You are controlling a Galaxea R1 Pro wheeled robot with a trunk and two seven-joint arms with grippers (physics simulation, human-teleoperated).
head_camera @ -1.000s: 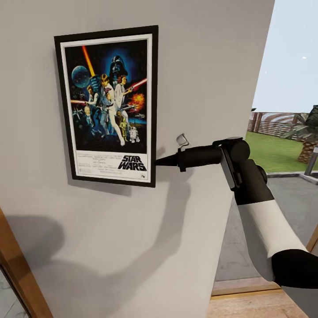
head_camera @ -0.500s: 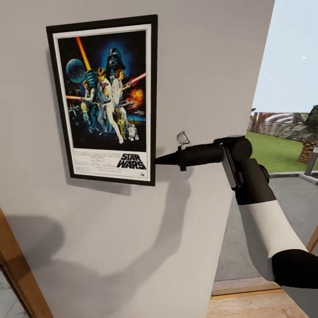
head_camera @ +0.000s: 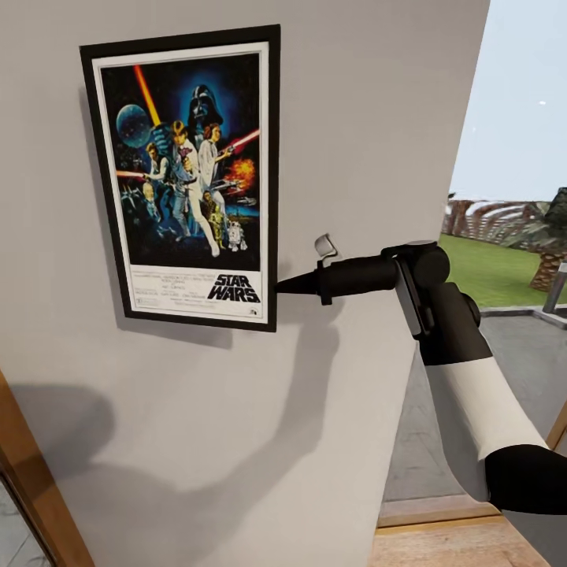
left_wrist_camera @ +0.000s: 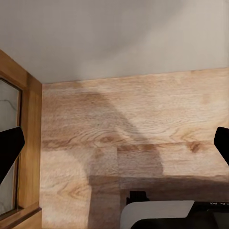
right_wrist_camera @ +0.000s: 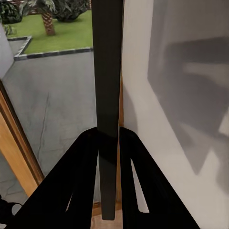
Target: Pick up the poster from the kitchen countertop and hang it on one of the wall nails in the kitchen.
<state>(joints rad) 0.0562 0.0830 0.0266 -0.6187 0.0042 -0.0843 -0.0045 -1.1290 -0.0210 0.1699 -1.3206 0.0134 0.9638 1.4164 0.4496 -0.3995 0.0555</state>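
Note:
The Star Wars poster [head_camera: 185, 177] stands upright and just off the pale grey wall [head_camera: 354, 118], black frame and white border showing. My right gripper [head_camera: 279, 288] is shut on the poster's right edge near its lower corner. In the right wrist view the frame's dark edge [right_wrist_camera: 107, 71] runs straight out from between the two closed fingers [right_wrist_camera: 83, 181], with the wall right beside it. No wall nail can be made out; the poster covers that stretch of wall. My left gripper [left_wrist_camera: 114, 148] hangs open over the wooden floor, its fingertips [left_wrist_camera: 9, 148] wide apart.
A wooden door frame [head_camera: 39, 488] slants up at the lower left. The wall ends at the right, where a glazed opening shows a paved patio [head_camera: 520, 370], lawn and palms. Wooden floorboards [left_wrist_camera: 143, 124] lie below.
The poster has risen a little and shifted slightly left, most of it in the first half second. My right arm lifted slightly with it.

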